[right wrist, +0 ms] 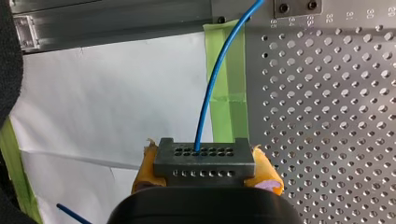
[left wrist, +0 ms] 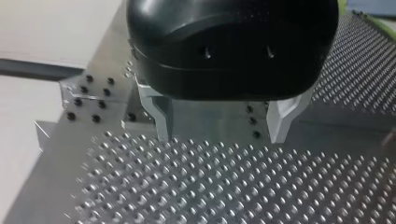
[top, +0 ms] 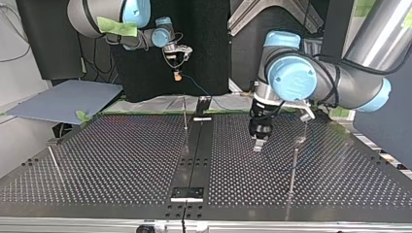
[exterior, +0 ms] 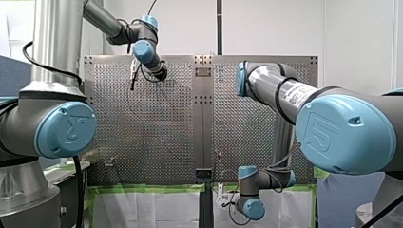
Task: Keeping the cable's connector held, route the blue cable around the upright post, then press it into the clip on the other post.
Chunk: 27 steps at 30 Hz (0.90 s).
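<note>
Right gripper (right wrist: 205, 170) clamps the connector (right wrist: 204, 156) off the table's far edge, upper left of the top view, so the blue cable (right wrist: 205, 100) has slack toward the post (top: 185, 114) — left gripper (left wrist: 220, 136) hangs wide and empty, low over the table (left wrist: 233, 186), likely staged to guide it.

Joint caps (exterior: 66, 129): UR logo. Perforated table (right wrist: 327, 116) edge: engraved hole numbers 34, 33, 32, 31, 30. White arm label (exterior: 297, 93): unreadable.
</note>
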Each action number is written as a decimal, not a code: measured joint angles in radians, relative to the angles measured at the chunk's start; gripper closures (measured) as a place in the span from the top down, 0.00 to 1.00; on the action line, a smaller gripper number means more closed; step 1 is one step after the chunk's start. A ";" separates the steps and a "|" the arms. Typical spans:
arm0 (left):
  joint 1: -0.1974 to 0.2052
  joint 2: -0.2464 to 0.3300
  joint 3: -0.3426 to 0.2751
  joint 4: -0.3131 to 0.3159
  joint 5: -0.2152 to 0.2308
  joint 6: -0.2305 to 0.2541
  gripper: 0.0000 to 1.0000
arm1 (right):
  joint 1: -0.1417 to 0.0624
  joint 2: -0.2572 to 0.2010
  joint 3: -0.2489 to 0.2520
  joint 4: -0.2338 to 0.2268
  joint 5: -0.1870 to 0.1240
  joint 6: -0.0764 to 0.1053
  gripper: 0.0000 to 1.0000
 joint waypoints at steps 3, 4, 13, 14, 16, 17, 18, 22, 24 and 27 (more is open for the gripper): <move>-0.005 -0.026 0.000 0.032 -0.032 0.010 0.99 | 0.000 0.000 0.000 -0.003 -0.004 0.000 0.00; -0.008 -0.036 0.000 0.045 -0.045 0.016 0.99 | 0.001 0.000 0.000 -0.003 -0.005 0.000 0.00; -0.048 -0.120 0.000 0.143 -0.143 0.102 0.99 | 0.005 0.000 0.000 -0.003 -0.008 0.001 0.00; -0.051 -0.124 0.000 0.153 -0.153 0.112 0.99 | 0.005 0.000 0.000 -0.003 -0.008 0.001 0.00; -0.055 -0.130 0.000 0.176 -0.175 0.135 0.99 | 0.005 0.000 0.000 -0.004 -0.009 0.001 0.00; -0.056 -0.132 0.000 0.185 -0.185 0.144 0.99 | 0.004 0.000 0.000 -0.004 -0.009 0.002 0.00; -0.055 -0.133 0.000 0.194 -0.194 0.154 0.99 | 0.004 0.000 0.000 -0.004 -0.009 0.002 0.00; -0.054 -0.134 0.000 0.239 -0.239 0.198 0.99 | 0.002 0.000 0.000 -0.005 -0.009 0.005 0.00; -0.054 -0.134 0.000 0.257 -0.256 0.216 0.99 | 0.001 0.000 0.000 -0.005 -0.010 0.006 0.00; -0.055 -0.137 0.000 0.287 -0.287 0.246 0.99 | -0.001 0.000 0.000 -0.004 -0.013 0.006 0.00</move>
